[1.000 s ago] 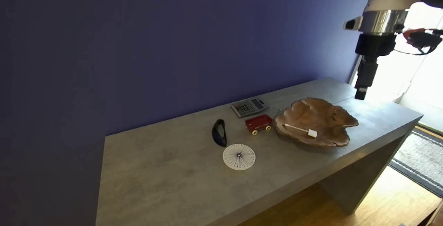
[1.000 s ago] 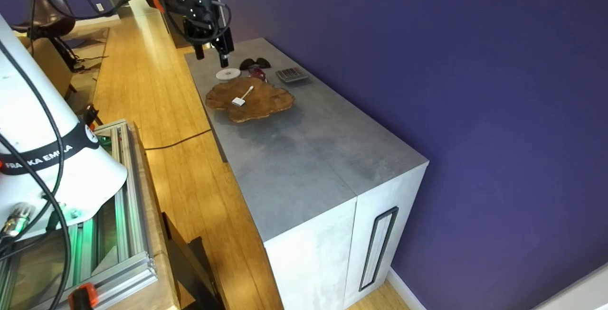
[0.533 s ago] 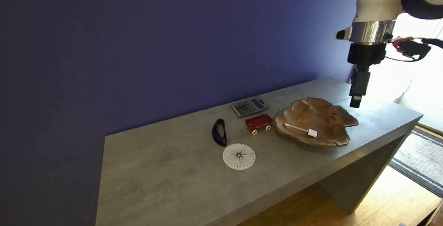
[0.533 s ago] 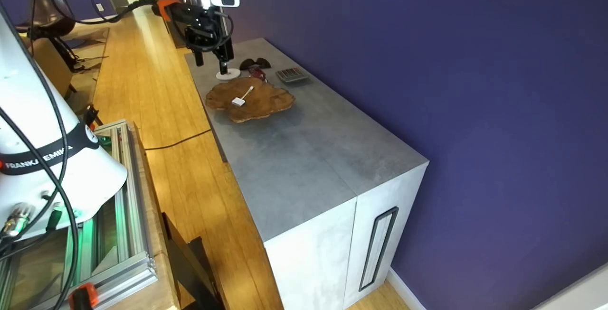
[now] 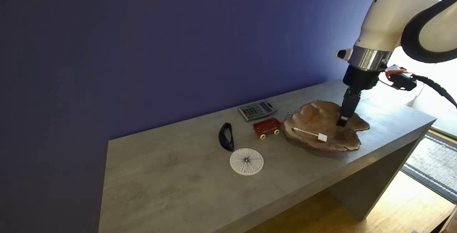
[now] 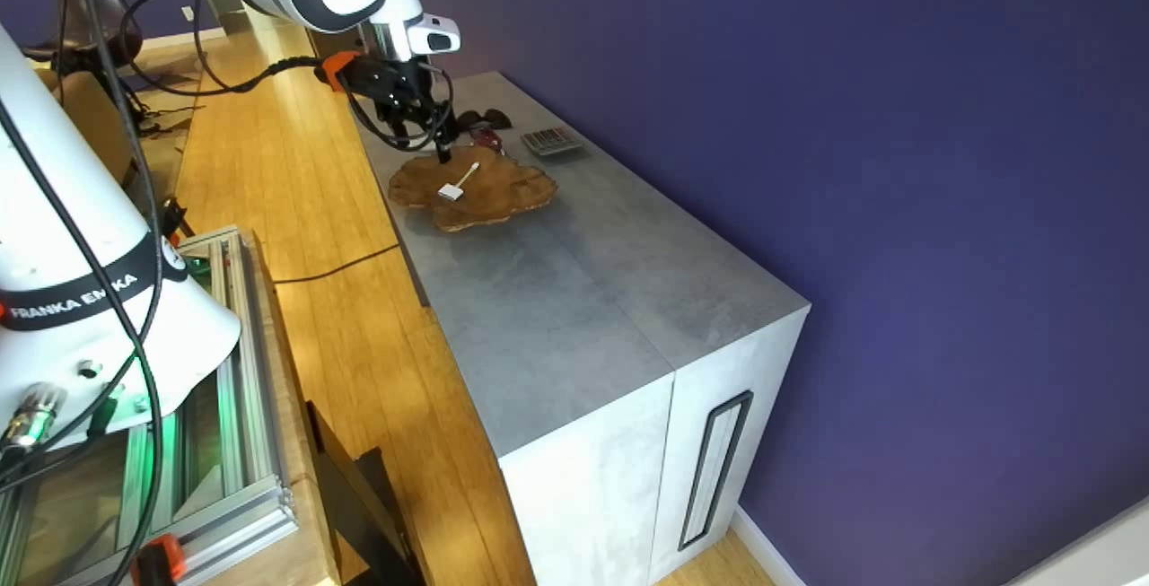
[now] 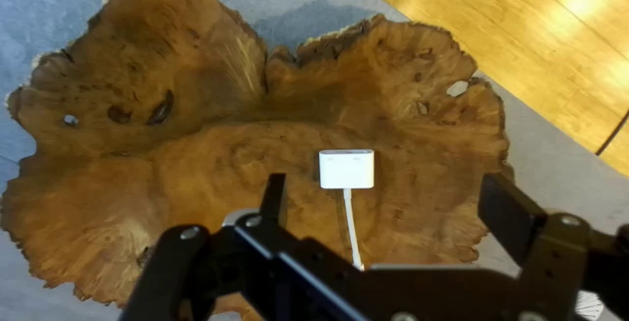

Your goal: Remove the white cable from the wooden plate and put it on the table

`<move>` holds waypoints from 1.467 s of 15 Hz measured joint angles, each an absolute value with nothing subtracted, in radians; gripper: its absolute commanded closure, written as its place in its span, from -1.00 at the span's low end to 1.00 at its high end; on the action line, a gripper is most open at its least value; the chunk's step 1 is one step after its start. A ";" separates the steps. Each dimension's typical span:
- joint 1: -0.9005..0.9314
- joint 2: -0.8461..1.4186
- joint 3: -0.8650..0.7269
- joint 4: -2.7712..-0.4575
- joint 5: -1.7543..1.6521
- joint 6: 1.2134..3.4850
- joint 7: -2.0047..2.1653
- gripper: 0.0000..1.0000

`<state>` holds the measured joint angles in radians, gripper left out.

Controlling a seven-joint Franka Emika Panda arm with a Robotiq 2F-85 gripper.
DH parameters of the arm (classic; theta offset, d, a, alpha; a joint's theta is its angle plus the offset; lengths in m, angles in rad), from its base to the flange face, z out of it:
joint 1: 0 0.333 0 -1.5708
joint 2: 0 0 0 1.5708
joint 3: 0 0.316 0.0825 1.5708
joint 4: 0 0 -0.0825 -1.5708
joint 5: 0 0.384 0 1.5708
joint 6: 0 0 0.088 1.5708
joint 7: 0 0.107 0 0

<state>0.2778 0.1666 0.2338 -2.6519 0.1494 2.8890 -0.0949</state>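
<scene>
Cable (image 7: 347, 170) is lying in the wooden plate (image 7: 206, 183), white block toward the long edge of the desk (image 5: 171, 183) on the floor (image 6: 341, 344) side, thin cord running off toward the wall (image 6: 898, 164) side. Gripper (image 7: 383, 190) hangs over the plate with its fingers (image 7: 506, 215) spread wide. Going by the wrist view, left to right the block falls between the two fingertips, mostly a touch beyond them, and the lower end of the cord disappears behind the gripper. The tips aren't touching the plate, tbh.

Plate itself is close to the floor-side edge, wavy rim and all. Up by the wall-side edge there's a calculator (image 5: 255, 111), and a little red wagon (image 5: 267, 127) is parked just beside the plate. Carry on from there toward the desk's left corner by the wall, in an exterior view, and you get sunglasses (image 5: 225, 142) and a flat white disc (image 5: 246, 163) right next to each other, disc nearer the floor-side edge. Arm (image 5: 387, 19) leans in across that same edge, and its white base (image 6: 184, 335) stands over on the floor side, apart from the desk.
</scene>
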 measured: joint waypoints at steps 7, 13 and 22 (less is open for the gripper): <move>0.411 0.358 0.109 -2.579 0.008 3.062 0.060 0.05; 0.530 0.484 0.013 -2.449 -0.014 3.062 0.128 0.67; 0.568 0.549 -0.049 -2.364 -0.014 3.058 0.170 0.98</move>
<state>0.5677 0.5492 -0.0485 -2.3643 -0.0140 3.0581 0.1697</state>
